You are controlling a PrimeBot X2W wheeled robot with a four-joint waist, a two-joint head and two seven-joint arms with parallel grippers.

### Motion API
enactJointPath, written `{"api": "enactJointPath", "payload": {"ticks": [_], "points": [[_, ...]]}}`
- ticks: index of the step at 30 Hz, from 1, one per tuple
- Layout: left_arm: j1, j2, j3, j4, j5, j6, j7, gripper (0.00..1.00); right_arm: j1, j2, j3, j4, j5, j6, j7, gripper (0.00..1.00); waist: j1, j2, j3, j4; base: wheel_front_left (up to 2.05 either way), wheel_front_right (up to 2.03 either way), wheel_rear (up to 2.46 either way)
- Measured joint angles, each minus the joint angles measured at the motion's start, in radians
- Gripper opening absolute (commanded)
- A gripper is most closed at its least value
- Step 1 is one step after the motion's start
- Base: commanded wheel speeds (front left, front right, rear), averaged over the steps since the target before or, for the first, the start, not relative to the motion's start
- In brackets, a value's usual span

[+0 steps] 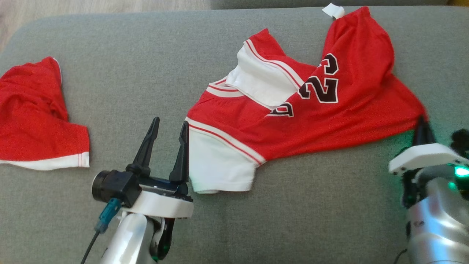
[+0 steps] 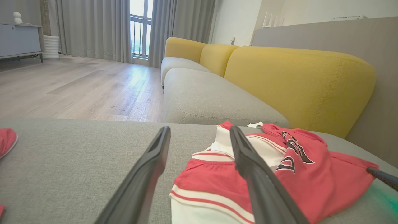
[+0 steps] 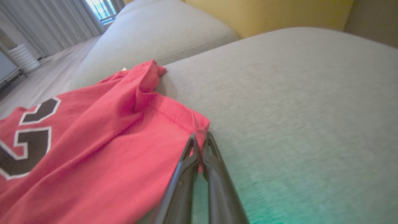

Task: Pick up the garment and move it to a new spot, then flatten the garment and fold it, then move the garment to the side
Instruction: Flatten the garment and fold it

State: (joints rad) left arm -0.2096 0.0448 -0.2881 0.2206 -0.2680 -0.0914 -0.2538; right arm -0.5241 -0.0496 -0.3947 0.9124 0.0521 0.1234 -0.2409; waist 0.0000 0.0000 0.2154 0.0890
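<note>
The garment (image 1: 329,110), a red jersey with white sleeves and a dark number, lies crumpled on the right half of the grey sofa cushion (image 1: 128,55); one white sleeve (image 1: 216,161) points toward the robot; a small white tag (image 1: 332,10) shows at the far edge. The right jaws are closed together on the jersey's near right corner, and a bit of red hem sits between their tips. The left jaws stand wide open and hold nothing; their fingers (image 1: 146,146) are just beside that white sleeve. A second red cloth (image 1: 36,117) lies well apart at the left.
</note>
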Motion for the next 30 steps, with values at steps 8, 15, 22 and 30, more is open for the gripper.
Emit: {"api": "enactJointPath", "payload": {"ticks": [8,15,22,30], "points": [[0.001,0.000,-0.022,0.081,0.000,-0.015,0.000,1.00,0.033,0.001,-0.131,-0.087,-0.053,0.000,-0.007,0.00,0.0000,0.0000,-0.014,-0.007,0.00,0.00,0.00],[0.007,0.018,-0.114,0.171,-0.024,-0.033,0.059,1.00,0.064,0.002,-0.123,-0.077,-0.034,0.000,-0.007,0.00,0.0000,0.0000,-0.028,-0.013,0.00,0.00,0.00],[0.015,0.059,-0.175,0.188,-0.094,-0.034,0.209,1.00,0.064,0.003,-0.091,-0.068,-0.005,0.000,-0.007,0.00,-0.0001,0.0000,-0.046,-0.025,0.00,0.00,0.00],[0.033,0.086,-0.193,0.183,-0.112,-0.032,0.301,1.00,0.069,0.003,-0.067,-0.068,0.002,0.000,-0.007,0.00,-0.0001,0.0000,-0.058,-0.036,0.00,0.00,0.00]]}}
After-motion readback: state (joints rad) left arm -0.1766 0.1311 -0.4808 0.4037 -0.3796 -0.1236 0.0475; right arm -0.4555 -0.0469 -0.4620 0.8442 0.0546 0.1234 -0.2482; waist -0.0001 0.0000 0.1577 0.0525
